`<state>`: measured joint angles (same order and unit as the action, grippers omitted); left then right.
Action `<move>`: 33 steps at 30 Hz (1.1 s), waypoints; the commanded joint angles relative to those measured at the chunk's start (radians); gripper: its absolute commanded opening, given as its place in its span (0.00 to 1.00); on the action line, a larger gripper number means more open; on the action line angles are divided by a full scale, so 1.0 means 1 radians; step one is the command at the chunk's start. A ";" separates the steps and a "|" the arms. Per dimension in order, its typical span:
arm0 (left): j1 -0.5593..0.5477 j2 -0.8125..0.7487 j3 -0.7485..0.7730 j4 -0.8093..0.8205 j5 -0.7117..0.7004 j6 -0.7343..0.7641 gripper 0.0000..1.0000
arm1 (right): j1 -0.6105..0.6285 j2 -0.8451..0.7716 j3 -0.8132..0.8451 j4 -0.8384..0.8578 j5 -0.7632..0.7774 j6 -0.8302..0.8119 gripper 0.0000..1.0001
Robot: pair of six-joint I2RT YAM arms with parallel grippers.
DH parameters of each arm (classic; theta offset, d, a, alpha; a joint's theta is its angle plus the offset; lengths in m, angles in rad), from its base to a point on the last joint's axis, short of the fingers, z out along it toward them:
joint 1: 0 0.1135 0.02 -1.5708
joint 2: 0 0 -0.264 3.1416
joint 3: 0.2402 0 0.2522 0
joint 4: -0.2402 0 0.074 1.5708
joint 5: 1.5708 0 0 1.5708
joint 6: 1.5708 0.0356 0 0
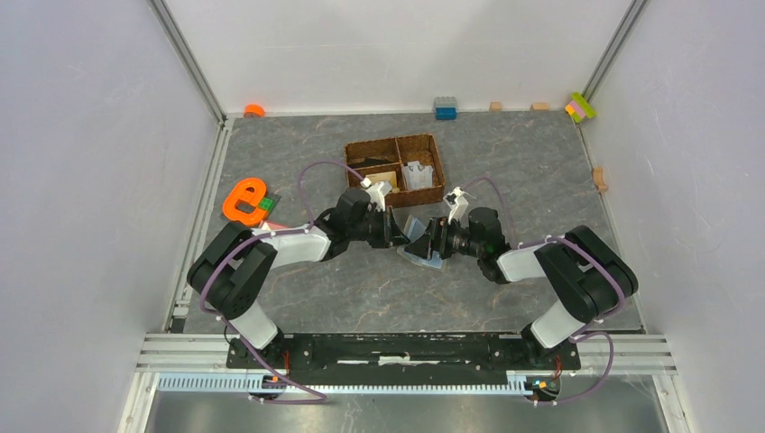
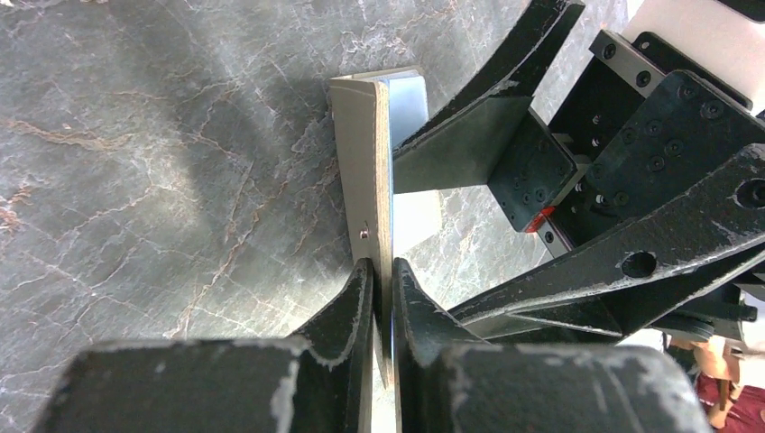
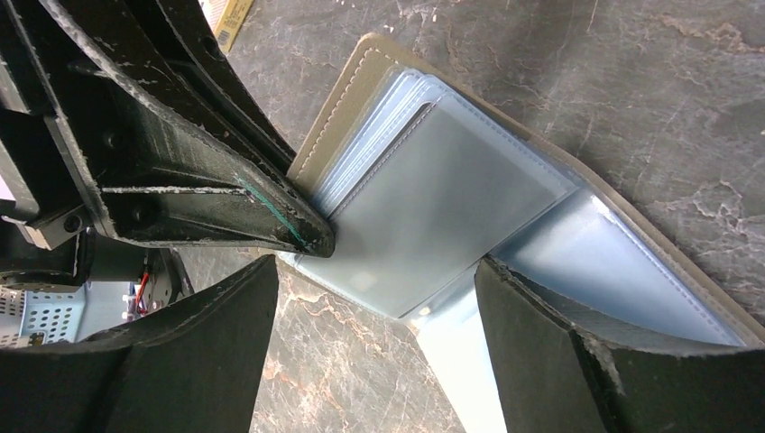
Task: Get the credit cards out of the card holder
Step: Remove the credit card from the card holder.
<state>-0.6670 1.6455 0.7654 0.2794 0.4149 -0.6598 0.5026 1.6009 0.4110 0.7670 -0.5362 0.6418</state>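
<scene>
left tool (image 2: 383,271) clenched on flat grey-olive folding card holder (image 2: 364,153); right tool (image 3: 379,275) released astride it; brown woven basket (image 1: 391,141) behind.

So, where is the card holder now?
In the top view the card holder sits mid-table, just below the brown basket, between the left gripper, pinching its cover, and the right gripper.

At the centre of the top view, the left gripper (image 1: 406,241) and right gripper (image 1: 425,244) cover most of the card holder (image 1: 431,260); only a pale sliver shows. The contents of the brown divided basket (image 1: 390,140) are too small to name. In the left wrist view the holder's lower end vanishes between the fingers (image 2: 347,311), and whether cards sit inside cannot be told. In the right wrist view, a yellowish printed item (image 3: 225,13) is cut by the top edge.
</scene>
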 commanded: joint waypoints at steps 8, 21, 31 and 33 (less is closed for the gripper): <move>0.035 -0.037 -0.060 0.239 0.146 -0.118 0.07 | -0.048 -0.027 -0.109 0.271 -0.024 0.160 0.90; -0.006 -0.010 -0.025 0.188 0.136 -0.076 0.06 | -0.103 -0.010 -0.163 0.386 0.002 0.284 0.69; -0.044 -0.032 -0.001 0.152 0.149 -0.021 0.07 | -0.108 -0.004 -0.144 0.334 -0.004 0.266 0.67; -0.048 -0.028 0.003 0.154 0.164 -0.016 0.07 | -0.107 -0.004 -0.134 0.292 0.002 0.246 0.67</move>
<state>-0.6891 1.6455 0.7227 0.4061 0.5251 -0.7158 0.3946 1.5883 0.2478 1.0592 -0.5385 0.9119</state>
